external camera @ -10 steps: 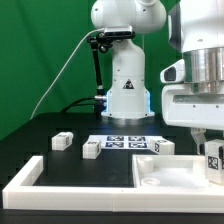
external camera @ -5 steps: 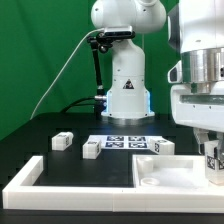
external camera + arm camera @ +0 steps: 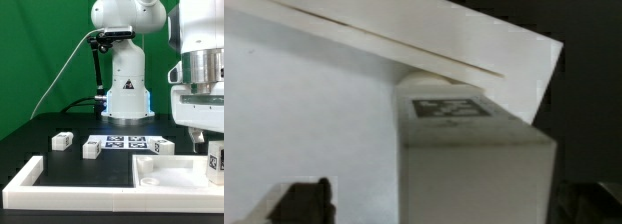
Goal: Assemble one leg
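A leg (image 3: 214, 161), a stubby white block with a square tag, stands upright at a corner of the large white panel (image 3: 170, 172) at the exterior view's right. My gripper (image 3: 212, 148) hangs right over it. In the wrist view the leg (image 3: 473, 160) lies between the fingers, its far end against the panel's (image 3: 304, 110) corner. The gripper (image 3: 464, 208) is open: one dark fingertip (image 3: 304, 203) stands clear of the leg with a gap. Three more legs (image 3: 62, 140) (image 3: 91, 148) (image 3: 164, 147) lie on the black table.
The marker board (image 3: 125, 142) lies flat between the loose legs, in front of the arm's base (image 3: 125, 95). A long white border rail (image 3: 40, 180) runs along the front and the left of the work area.
The gripper body has stayed in place over the leg at the panel's corner. The leg's tag shows more fully now. The loose legs have not moved.
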Controlling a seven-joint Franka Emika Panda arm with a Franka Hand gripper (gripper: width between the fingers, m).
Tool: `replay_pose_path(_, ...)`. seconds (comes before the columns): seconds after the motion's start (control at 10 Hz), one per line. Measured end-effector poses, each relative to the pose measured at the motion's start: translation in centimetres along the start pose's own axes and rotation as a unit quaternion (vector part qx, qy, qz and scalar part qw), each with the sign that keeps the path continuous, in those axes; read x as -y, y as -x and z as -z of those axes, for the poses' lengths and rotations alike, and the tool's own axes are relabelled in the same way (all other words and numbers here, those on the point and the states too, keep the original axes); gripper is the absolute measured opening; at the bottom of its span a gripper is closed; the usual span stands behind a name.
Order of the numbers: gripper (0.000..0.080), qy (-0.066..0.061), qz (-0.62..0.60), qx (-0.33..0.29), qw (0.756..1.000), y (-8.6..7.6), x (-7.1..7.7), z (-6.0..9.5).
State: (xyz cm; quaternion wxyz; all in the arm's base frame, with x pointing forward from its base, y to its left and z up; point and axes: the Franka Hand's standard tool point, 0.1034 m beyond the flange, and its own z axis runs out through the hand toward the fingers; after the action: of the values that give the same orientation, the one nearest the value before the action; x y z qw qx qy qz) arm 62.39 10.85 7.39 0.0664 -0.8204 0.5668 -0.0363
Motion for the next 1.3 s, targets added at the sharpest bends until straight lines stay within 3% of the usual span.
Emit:
replay_pose_path(0.1,0.0645,0.000,-0.027,0.000,1.000,0.0,0.0,-0.1)
replay_pose_path(0.3,0.0649,0.002,0.091,-0.004,0.996,0.0,0.2,0.0)
replay_pose_path(0.6,0.0649,0.002,0.237,-0.005,0.971,-0.2,0.4,0.1)
replay_pose_path(1.3,0.0649,0.023,0.524,-0.008,0.851,1.0,0.4,0.1)
